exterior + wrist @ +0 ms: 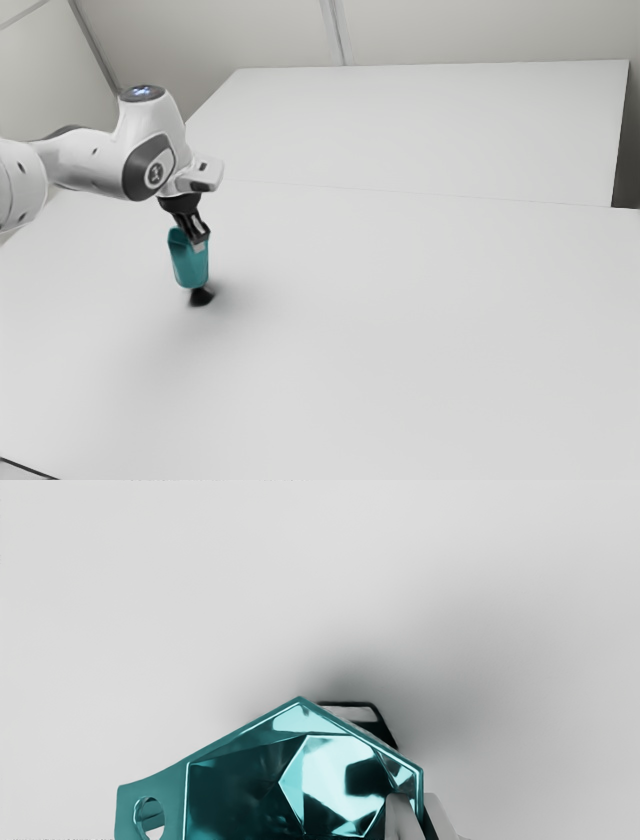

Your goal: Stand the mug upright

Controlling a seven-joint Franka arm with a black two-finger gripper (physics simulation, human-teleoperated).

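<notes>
The mug [190, 262] is held near the exterior view's left, mouth up and close to upright, with perhaps a slight lean. Its wall is clamped by the gripper [199, 243] at the rim: in the wrist view one finger [402, 817] is seen inside the mouth and the other [441, 817] outside, with the wall pinched between them. The handle [127, 807] juts out on the side of the mouth away from that pinch, free of the fingers. Below the base a small dark thing [202, 297] is seen against the table [400, 330]; whether it is touched by the mug, or is a part of it, cannot be told. Nor can it be settled whether any weight is borne from below, though the base looks raised. The step in hand is judged to be the placing of a mug that is already turned mouth up. What is called for next is that the base be brought flat onto firm support, if it is not so yet, and that the jaws be parted only then, with the inner finger drawn straight up so that the rim is not dragged. Should the dark thing be loose under the base, a rocking or toppling mug could result on release.
</notes>
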